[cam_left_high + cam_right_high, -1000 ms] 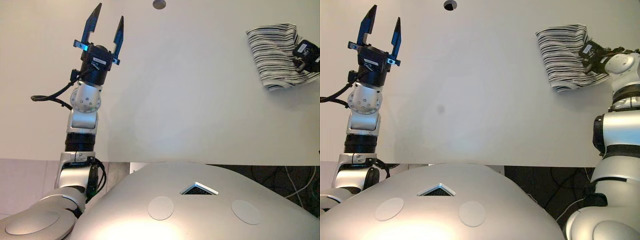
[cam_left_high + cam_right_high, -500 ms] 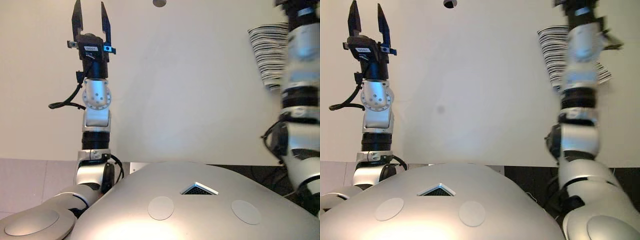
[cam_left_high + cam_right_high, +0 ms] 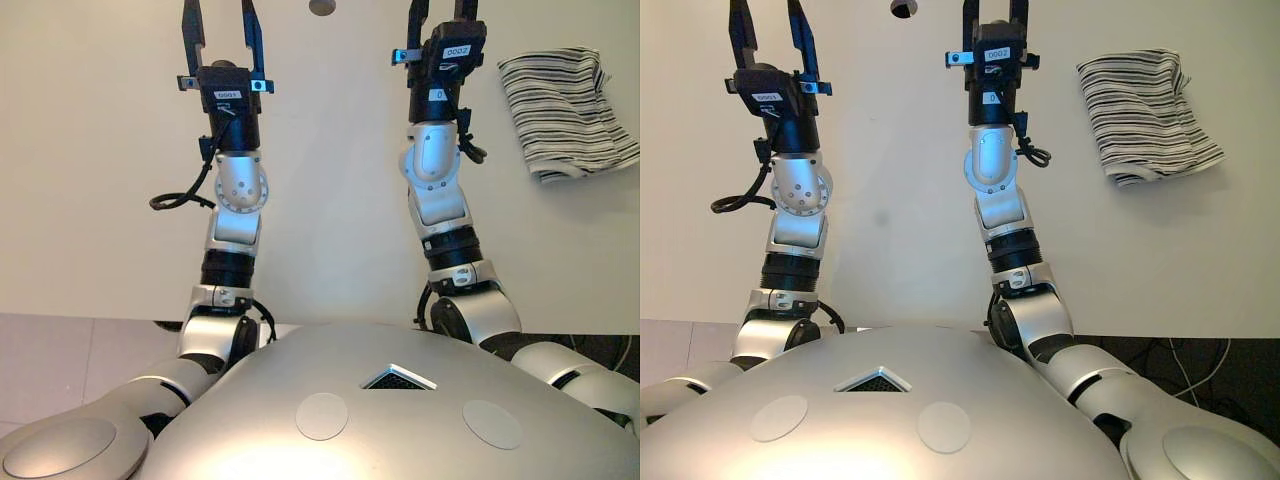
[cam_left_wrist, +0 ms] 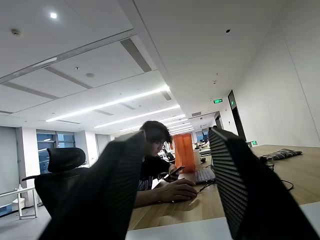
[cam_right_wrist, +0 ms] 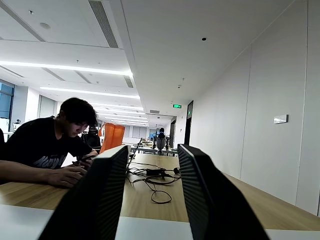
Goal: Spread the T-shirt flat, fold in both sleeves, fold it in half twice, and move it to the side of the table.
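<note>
Striped T-shirt (image 3: 565, 112) sat folded at 2 o'clock on the worktop (image 3: 100, 200); I'd just pulled the right gripper (image 3: 440, 15) off it, left gripper (image 3: 215, 25) alongside, both sets of fingers spread, empty. Looked done.

Table (image 3: 330, 200) open centre, left — T-shirt (image 3: 565, 110) occupies right side.

- T-shirt (image 3: 565, 112): soft striped cloth, matt, rumpled.
- Table (image 3: 90, 180): pale top, smooth and matt.
- My left gripper (image 3: 218, 25) and my right gripper (image 3: 440, 12): dark matt plastic, with finely ribbed pads (image 4: 235, 185).
- My left wrist joint (image 3: 240, 185): silver metal, satin sheen.
- Cable (image 3: 175, 203): black, rubbery.
- Far desk (image 5: 150, 200): wood grain, low sheen.
</note>
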{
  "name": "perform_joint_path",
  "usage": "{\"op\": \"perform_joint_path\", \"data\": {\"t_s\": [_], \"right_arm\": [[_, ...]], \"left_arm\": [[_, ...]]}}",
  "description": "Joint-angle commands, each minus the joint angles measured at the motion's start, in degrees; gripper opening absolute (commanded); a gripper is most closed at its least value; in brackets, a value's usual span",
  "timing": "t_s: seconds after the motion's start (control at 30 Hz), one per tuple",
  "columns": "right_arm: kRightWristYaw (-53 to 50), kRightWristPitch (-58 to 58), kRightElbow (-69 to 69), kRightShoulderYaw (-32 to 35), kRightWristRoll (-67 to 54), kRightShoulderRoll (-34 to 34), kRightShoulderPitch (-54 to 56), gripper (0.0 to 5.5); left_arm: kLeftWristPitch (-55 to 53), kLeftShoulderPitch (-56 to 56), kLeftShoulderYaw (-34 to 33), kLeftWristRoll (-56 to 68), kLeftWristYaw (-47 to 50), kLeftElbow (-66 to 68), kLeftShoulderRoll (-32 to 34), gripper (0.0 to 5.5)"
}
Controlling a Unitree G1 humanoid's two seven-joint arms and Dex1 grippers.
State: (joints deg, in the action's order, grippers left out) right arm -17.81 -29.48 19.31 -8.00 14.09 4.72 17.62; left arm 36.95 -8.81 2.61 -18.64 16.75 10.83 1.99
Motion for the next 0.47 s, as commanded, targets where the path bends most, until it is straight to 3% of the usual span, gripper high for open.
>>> {"op": "perform_joint_path", "data": {"t_s": [0.03, 0.27, 0.33, 0.47], "right_arm": [[-3.4, -1.7, 0.0, 0.0, 4.5, -0.4, -0.4, 1.85], [-10.1, -0.6, 6.5, 4.8, 2.6, 1.9, 0.6, 1.85], [-11.3, -10.2, 10.4, 2.6, 3.8, 2.2, -0.2, 1.85], [-11.3, -16.7, 15.2, 0.5, 1.9, 6.4, -0.5, 1.85]], "left_arm": [[0.4, -0.5, 0.1, 0.6, -0.4, 0.4, 0.1, 2.34], [0.6, -0.4, 0.5, 1.1, 0.0, -0.1, -1.2, 2.34], [0.6, -0.4, 0.7, 1.9, 0.5, 0.1, -2.8, 2.34], [1.3, 0.1, 1.8, 0.0, 2.7, -0.2, -5.9, 2.34]]}}
